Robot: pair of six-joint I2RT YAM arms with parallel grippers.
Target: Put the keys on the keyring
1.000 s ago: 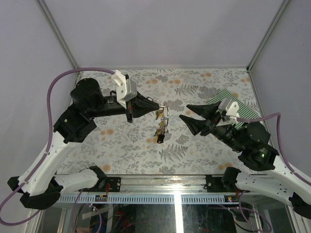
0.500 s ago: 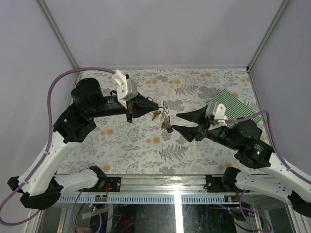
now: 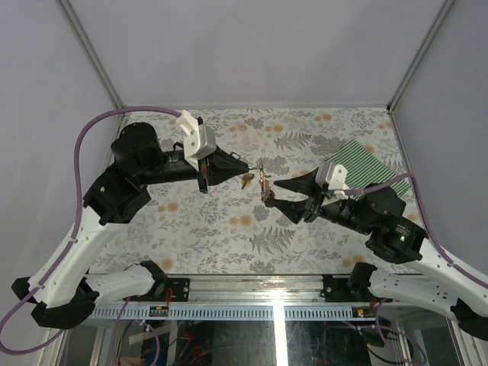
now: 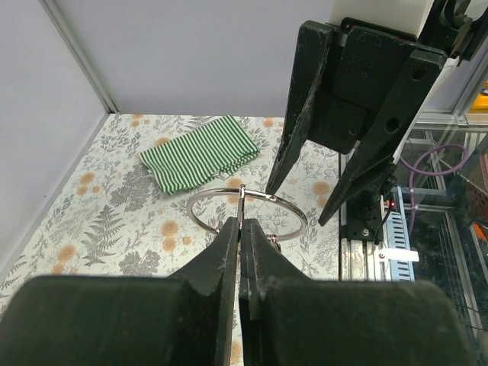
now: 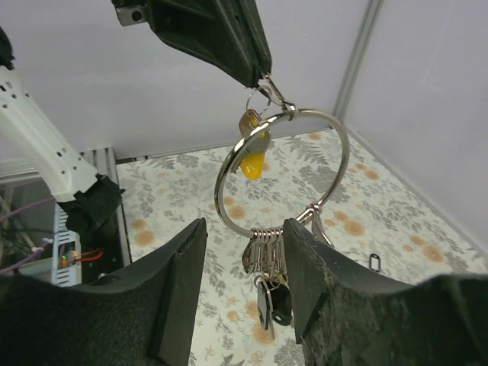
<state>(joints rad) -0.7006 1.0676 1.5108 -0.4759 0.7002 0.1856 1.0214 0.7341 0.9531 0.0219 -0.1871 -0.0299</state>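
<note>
From above, the left tool (image 3: 249, 165) reaches in from the left edge of the bench (image 3: 305, 126). It is closed tight on the top of the keyring (image 3: 263, 180), which hangs in the air over the middle of the bench and shows nearly edge-on. A yellow key (image 3: 246, 181) sits on the ring's left side, and the rest of the keys (image 3: 267, 197) hang bunched at its lower end. The right tool (image 3: 272, 192) comes from the right edge with its fingers spread wide, one on each side of that bunch, gripping nothing. A striped cloth (image 3: 366, 164) lies flat near the far right corner.

In the left wrist view, the left tool (image 4: 241, 229) has its two fingers all but together, with the wire of the keyring (image 4: 213, 191) pinched between the tips. The ring spreads out beyond them as a flat oval. The right tool (image 4: 295, 206) comes down from above, parted, its tips at the far arc of the ring. Whether they touch it cannot be told. The striped cloth (image 4: 200, 152) lies on the bench (image 4: 114, 221) behind.

In the right wrist view, the right tool (image 5: 245, 223) stands wide apart. The lower arc of the keyring (image 5: 347, 152) and the bunched keys (image 5: 268, 255) hang between its fingers, and it grips nothing. The left tool (image 5: 264, 74) holds the ring at its top. The yellow key (image 5: 253, 158) hangs inside the ring near that grip. A small dark loop (image 5: 374, 261) lies on the bench (image 5: 191, 183) toward the right edge.
</note>
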